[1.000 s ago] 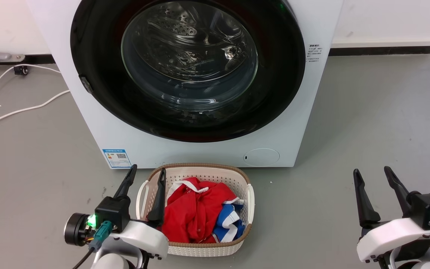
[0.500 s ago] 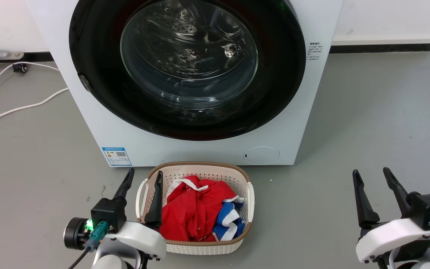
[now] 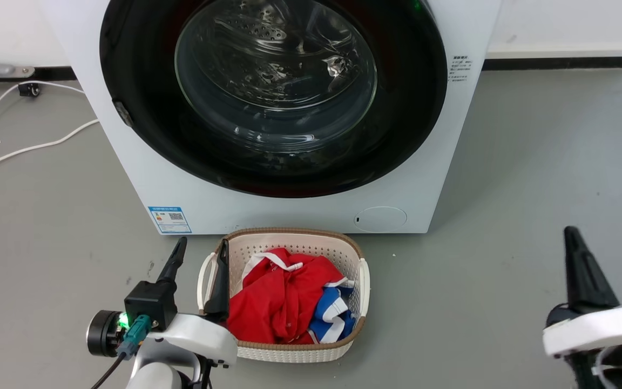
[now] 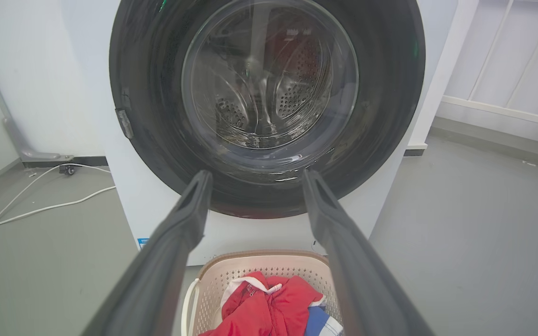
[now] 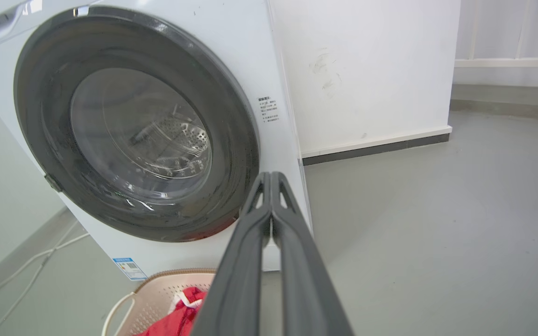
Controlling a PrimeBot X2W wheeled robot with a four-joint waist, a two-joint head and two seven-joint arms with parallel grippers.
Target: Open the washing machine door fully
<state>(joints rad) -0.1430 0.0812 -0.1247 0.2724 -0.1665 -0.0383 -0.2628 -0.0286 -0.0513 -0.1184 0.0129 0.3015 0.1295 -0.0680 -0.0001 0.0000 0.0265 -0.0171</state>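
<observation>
The washing machine (image 3: 289, 210) is a white box straight ahead. Its washing machine door (image 3: 397, 135), a glossy black rim around bulging clear glass, lies closed against the front. A small grey catch (image 3: 122, 113) sits on the rim's left edge. My left gripper (image 3: 203, 243) is open and holds nothing, low at the left over the basket's left rim. In the left wrist view the left gripper (image 4: 256, 173) points at the door (image 4: 157, 116) from a distance. My right gripper (image 3: 571, 232) is at the lower right. In the right wrist view the right gripper (image 5: 271, 175) is shut on nothing, well short of the door (image 5: 231, 154).
A pale laundry basket (image 3: 362, 281) with red and blue clothes stands on the grey floor directly below the door. White cables (image 3: 30, 148) trail across the floor at the left. A white wall with a dark skirting (image 3: 559, 62) runs behind, right of the machine.
My right gripper's fingers have come together and the arm has moved right and turned. The left gripper has stayed open, about where it was. The door has stayed closed; the camera shifted slightly.
</observation>
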